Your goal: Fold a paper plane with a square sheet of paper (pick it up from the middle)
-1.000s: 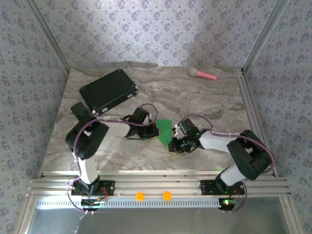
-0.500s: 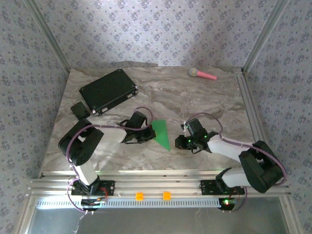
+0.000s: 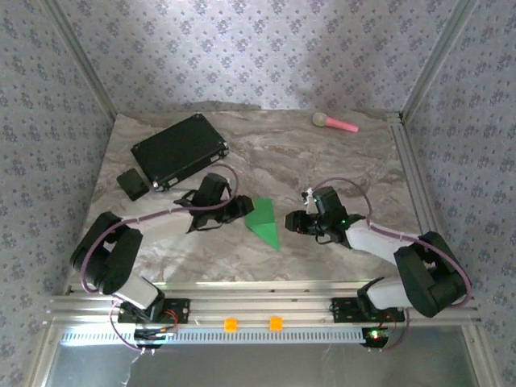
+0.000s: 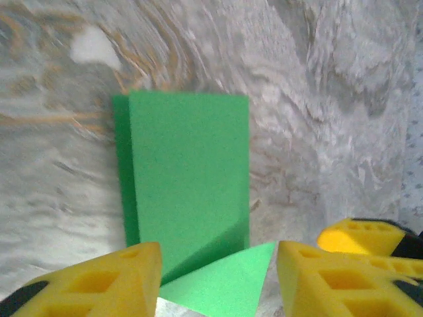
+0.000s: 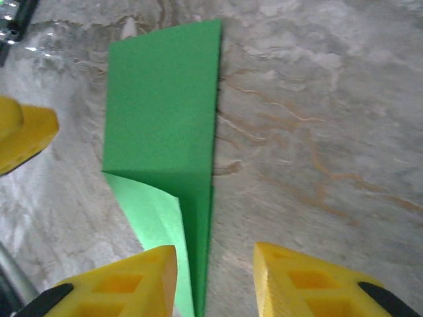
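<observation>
The marble-patterned table [image 3: 322, 161] is taking up the whole floor of the cell, and both arms are reaching in low across it from the near edge. The black case [image 3: 179, 149] is sitting at the far left, tilted, well apart from the action.

In the middle of the table, the paper plane [image 3: 264, 219] is lying flat as a bright green folded wedge, wide end away from the bases and point aimed toward the near edge. It is resting between the 2 grippers.

The left gripper [image 3: 240, 208] is hovering just beside the green wedge's left edge. From its wrist camera, its 2 yellow fingers [image 4: 125, 277] are standing spread, with a lighter green flap showing in the gap between them and nothing being pinched.

The right gripper [image 3: 297, 222] is sitting close on the other side. In its own view, its fingers [image 5: 310, 281] are also standing apart, and the paper's narrow tip is running down toward the gap beside the left-hand one.

The pink-handled toy microphone [image 3: 334, 122] is lying at the far edge, and a small black block [image 3: 132, 183] is sitting just below the case.
</observation>
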`<state>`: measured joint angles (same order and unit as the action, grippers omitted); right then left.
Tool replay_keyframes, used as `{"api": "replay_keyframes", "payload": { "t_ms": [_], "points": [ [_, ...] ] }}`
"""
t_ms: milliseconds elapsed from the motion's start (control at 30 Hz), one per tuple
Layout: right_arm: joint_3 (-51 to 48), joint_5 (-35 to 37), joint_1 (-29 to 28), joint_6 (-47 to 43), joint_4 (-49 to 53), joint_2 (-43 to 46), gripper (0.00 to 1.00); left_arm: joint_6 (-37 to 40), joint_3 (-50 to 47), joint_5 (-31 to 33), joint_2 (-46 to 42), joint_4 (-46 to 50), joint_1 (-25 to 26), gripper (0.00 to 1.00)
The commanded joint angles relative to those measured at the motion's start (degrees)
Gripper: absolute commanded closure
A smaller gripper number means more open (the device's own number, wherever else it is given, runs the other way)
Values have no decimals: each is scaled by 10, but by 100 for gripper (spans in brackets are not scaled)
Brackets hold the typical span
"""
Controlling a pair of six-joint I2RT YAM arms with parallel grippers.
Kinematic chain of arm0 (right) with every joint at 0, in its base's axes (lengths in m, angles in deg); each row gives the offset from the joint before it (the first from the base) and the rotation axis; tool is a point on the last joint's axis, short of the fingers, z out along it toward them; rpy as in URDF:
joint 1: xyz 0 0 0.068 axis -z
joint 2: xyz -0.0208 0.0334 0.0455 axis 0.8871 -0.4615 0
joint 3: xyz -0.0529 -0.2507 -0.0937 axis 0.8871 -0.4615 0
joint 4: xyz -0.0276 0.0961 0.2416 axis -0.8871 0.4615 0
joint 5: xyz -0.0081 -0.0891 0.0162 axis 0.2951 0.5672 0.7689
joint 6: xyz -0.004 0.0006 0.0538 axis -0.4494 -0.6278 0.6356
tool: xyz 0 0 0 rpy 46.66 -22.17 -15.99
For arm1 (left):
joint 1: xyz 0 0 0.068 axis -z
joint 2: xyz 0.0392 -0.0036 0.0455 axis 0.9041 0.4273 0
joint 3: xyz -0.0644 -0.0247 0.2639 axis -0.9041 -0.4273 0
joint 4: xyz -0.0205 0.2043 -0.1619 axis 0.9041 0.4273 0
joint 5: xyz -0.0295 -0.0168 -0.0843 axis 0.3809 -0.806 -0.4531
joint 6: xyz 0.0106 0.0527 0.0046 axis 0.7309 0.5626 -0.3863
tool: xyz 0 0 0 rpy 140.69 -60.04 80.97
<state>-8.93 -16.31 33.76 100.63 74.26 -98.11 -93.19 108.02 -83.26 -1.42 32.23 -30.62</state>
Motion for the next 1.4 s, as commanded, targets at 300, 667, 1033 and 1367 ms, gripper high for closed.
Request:
{"api": "replay_keyframes", "payload": {
  "t_ms": [300,667,1033,1367],
  "points": [
    [16,-38,-9,8,-36,-40,60,9,3,-174,87,-65,-45,49],
    [17,-39,-19,28,-45,-69,60,9,10,-211,141,-84,-52,66],
    [27,-50,-21,23,-40,-91,62,9,27,-240,148,-95,-54,68],
    [52,-61,-27,18,-17,-129,66,12,40,-265,162,-99,-62,66]
  ]
}}
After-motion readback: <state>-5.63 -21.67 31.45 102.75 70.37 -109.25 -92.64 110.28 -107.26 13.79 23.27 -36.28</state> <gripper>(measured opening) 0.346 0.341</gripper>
